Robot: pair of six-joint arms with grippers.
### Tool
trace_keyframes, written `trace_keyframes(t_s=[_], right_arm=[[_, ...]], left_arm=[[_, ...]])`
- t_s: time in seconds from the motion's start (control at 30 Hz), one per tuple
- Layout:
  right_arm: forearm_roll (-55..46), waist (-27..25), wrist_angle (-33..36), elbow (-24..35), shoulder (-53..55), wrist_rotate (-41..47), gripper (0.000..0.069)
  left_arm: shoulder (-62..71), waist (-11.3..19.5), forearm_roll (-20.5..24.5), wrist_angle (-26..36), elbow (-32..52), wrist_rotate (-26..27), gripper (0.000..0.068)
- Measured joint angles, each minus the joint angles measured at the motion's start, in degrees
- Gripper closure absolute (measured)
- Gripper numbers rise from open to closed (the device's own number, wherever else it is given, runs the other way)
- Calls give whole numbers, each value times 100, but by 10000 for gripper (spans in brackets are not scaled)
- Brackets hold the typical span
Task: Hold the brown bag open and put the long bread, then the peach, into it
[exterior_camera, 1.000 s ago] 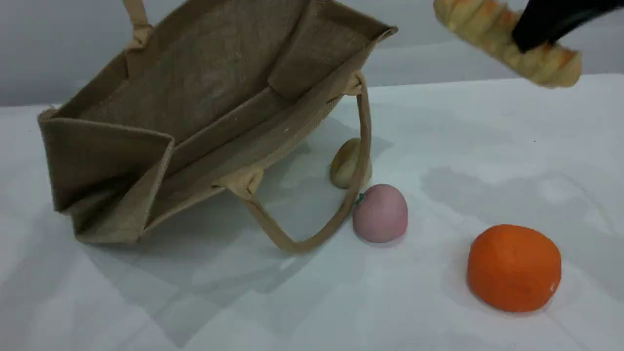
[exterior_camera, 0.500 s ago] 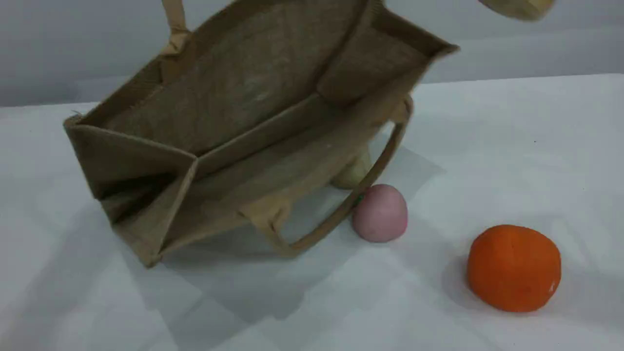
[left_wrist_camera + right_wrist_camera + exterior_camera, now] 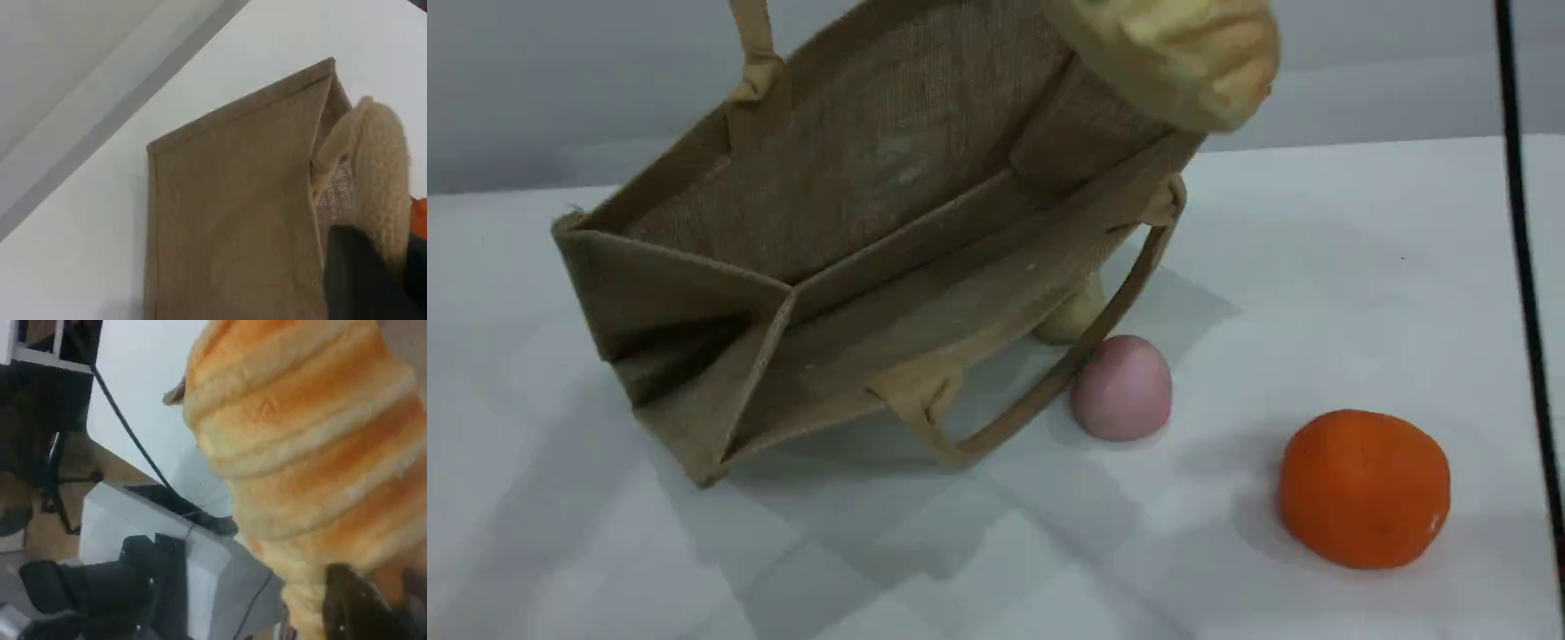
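The brown bag stands tilted on the table with its mouth open toward the camera. Its far handle runs up out of the top edge, and its near handle droops onto the table. In the left wrist view my left gripper is shut on the beige handle above the bag's outer wall. The long bread hangs over the bag's right end. It fills the right wrist view, where my right gripper is shut on the long bread. The peach lies beside the near handle.
A bright orange ball sits at the front right. A small beige-yellow lumpy fruit lies partly behind the bag's rim. A black cable hangs down the right edge. The white table spreads around them.
The bag has shifted right and slightly toward the front. The long bread has travelled left from the upper right to a spot over the bag's right end. The peach and orange ball have stayed put.
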Motion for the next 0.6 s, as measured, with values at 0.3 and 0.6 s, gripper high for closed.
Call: trace_keyframes(t_s=[0.3, 0.6], right_arm=[[1143, 0, -732, 0, 1000, -402, 646], [2423, 0, -1833, 0, 2043, -1210, 646]], left_arm=[[0, 0, 0, -6, 0, -15, 582], [0, 0, 0, -6, 0, -15, 582]])
